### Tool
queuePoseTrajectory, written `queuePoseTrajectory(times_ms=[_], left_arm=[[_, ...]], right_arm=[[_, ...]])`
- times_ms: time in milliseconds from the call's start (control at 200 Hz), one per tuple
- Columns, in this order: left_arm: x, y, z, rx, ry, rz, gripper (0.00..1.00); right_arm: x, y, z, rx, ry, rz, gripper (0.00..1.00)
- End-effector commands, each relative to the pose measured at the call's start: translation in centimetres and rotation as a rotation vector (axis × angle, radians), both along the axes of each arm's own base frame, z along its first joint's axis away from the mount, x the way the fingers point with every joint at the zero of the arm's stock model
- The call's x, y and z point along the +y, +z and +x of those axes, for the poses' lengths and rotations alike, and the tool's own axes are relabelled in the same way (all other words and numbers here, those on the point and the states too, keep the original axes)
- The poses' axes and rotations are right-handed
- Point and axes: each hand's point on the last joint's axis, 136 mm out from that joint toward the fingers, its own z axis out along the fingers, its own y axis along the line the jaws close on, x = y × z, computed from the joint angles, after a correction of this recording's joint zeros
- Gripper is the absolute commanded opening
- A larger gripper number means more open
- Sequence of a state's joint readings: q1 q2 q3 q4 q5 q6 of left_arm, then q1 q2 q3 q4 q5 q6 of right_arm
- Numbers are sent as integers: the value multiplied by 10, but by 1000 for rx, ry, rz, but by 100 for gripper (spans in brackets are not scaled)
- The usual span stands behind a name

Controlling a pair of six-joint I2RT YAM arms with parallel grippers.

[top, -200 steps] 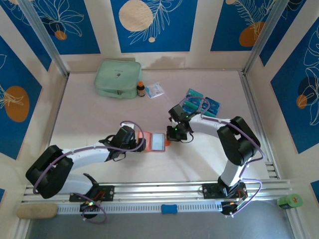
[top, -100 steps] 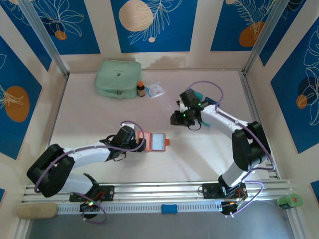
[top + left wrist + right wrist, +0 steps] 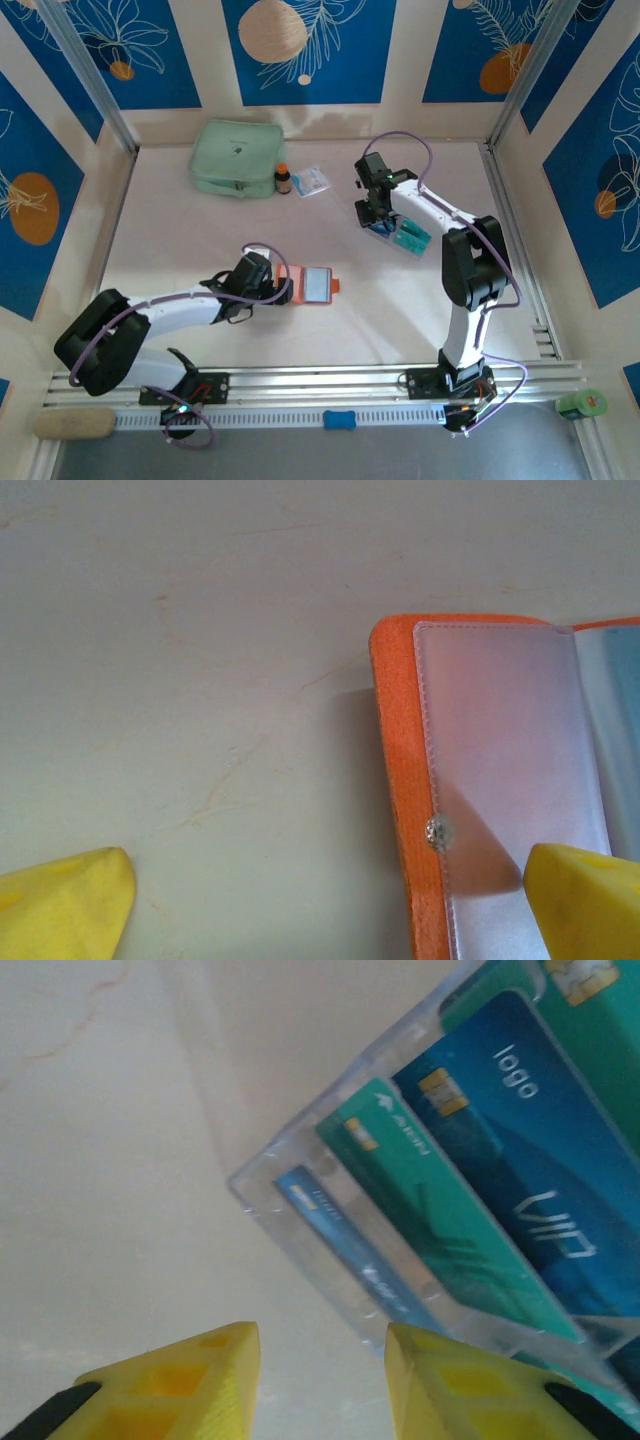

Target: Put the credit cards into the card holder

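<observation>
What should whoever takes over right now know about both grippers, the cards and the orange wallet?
Left gripper: open and empty, its fingers either side of the snap edge of the card holder, which lies unfolded on the table with a clear pocket facing up.
Right gripper: open and empty, just short of the credit cards, which stand in a clear slotted rack on the table's right half.
Done: card holder is open. I cannot tell whether a card is already inside.
To do: grip a card from the rack, carry it over, slide it into a pocket, and repeat.

Robot lab cell, walled table [image 3: 190, 240], blue printed panels [image 3: 345, 70], aluminium mounting rail [image 3: 330, 378]
</observation>
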State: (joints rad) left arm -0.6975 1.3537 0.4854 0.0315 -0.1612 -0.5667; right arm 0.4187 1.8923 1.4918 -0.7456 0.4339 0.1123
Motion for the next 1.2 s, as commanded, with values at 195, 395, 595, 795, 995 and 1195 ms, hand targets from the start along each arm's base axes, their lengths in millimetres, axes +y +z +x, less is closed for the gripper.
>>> queuePoseTrajectory(times_ms=[195, 395, 595, 795, 995, 1195], left_arm=[[-6, 0, 4, -3, -15, -22, 100], [-6, -1, 4, 0, -16, -24, 100], [-6, -1, 4, -1, -13, -25, 100], [-7, -1, 4, -1, -16, -29, 100], [-8, 0, 5, -2, -15, -30, 100], [-8, 0, 5, -2, -15, -30, 100]], right_arm=[[-12, -8, 16, -16, 86, -159, 38], [-15, -18, 20, -14, 94, -191, 37], [-15, -29, 19, 6, 110, -204, 35], [-10, -35, 13, 22, 126, -192, 28], [-5, -35, 8, 24, 141, -168, 18], [0, -28, 3, 9, 187, -154, 12]])
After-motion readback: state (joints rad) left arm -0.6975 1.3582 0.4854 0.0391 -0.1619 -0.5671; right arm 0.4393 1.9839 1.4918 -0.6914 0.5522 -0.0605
